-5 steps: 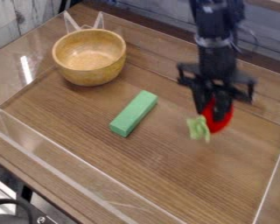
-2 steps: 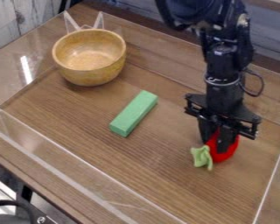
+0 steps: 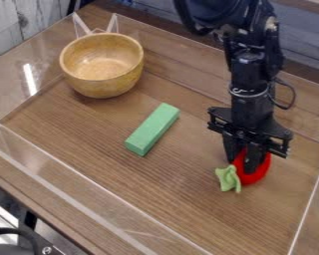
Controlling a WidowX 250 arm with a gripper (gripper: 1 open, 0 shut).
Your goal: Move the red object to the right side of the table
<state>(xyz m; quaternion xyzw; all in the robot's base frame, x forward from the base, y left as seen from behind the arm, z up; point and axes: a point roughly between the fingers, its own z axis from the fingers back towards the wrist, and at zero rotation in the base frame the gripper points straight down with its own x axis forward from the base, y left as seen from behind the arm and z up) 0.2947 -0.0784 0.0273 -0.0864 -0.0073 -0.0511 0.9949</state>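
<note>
My end effector was clamped on the red object, lower right of the frame, low over the table, probably for setting it down.

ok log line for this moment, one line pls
phase: placing | gripper: jaws shut on red object, pointing down | red object: low at table right side | green block: centre, untouched | bowl: back left
</note>
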